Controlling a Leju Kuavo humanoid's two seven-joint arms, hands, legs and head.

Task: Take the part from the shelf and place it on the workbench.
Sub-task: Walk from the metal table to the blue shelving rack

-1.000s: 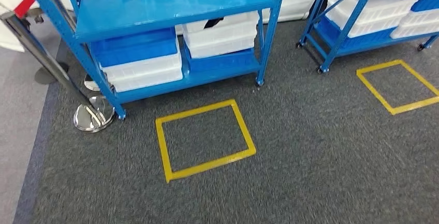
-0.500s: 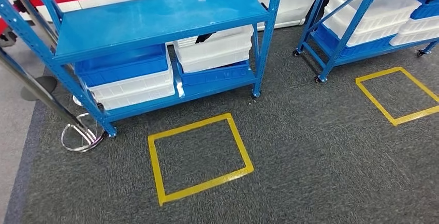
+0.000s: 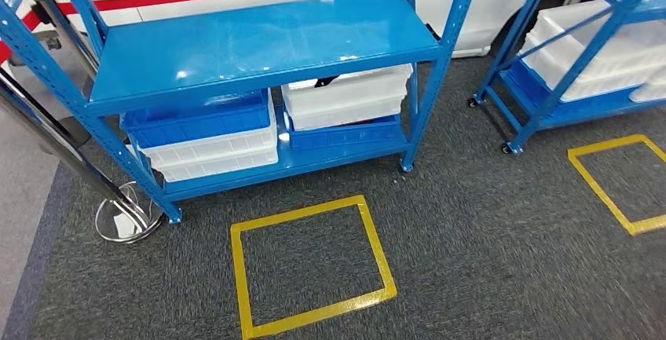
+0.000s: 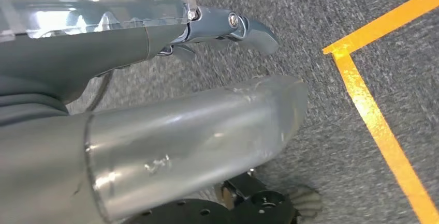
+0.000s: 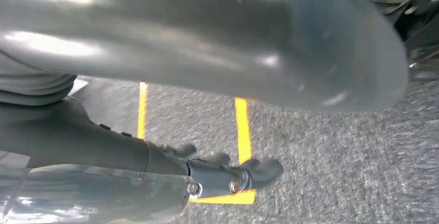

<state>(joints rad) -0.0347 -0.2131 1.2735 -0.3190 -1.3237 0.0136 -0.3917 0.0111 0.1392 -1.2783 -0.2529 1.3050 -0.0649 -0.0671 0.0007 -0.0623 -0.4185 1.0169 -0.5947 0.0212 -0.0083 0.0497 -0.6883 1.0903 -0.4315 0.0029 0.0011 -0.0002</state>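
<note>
Blue shelf (image 3: 259, 42); left hand (image 4: 155, 94) over carpet

Head view: high, facing forward and down at blue shelf (image 3: 259, 42) and taped square (image 3: 311, 265) on carpet (image 3: 487, 230). Wrist views: close behind left hand (image 4: 155, 125) and right hand (image 5: 207, 43), facing the carpet; all share the yellow tape.

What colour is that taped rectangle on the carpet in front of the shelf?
Yellow. The taped rectangle shows best in the head view, on dark grey carpet.

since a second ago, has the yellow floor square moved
No. The yellow square keeps its place before the blue shelf; the whole view shifted, so the camera moved.
</note>
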